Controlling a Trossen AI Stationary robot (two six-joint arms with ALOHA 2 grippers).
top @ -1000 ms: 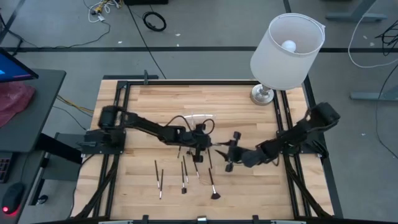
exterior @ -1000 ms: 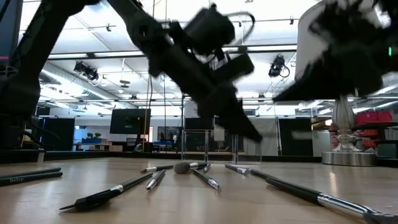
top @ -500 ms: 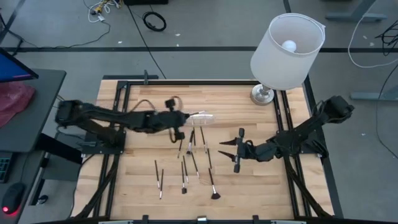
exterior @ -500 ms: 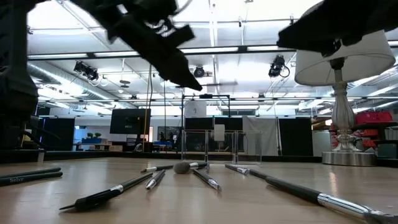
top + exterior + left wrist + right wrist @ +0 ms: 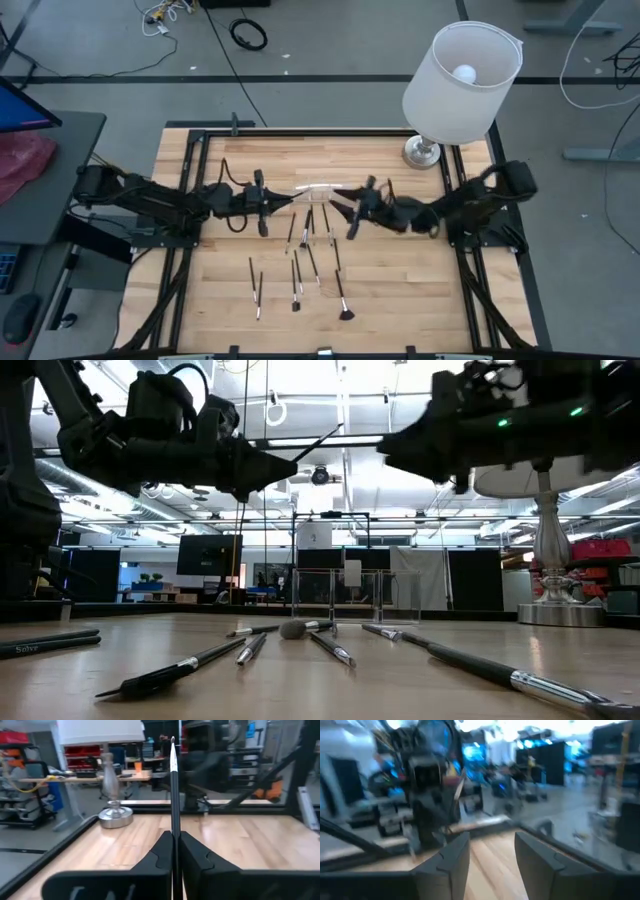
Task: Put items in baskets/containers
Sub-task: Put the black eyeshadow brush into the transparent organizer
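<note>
A makeup brush (image 5: 174, 795) is now held pinched between the closed fingers of the left gripper (image 5: 262, 203), which has been lifted clear of the table since a second ago. The right gripper (image 5: 352, 212), fingers spread and empty, has been swung toward it, at three o'clock of the clear cup (image 5: 320, 189). The remaining brushes (image 5: 298, 275) lie at six o'clock, so handing the held brush over to the right gripper seems next.

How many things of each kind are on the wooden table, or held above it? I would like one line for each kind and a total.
Thin dark-handled makeup brushes lying on the table: about 10 (some overlap)
Makeup brush held in the left claw: 1
Clear plastic cup: 1
White-shaded lamp with a metal base: 1
Total: about 13
</note>
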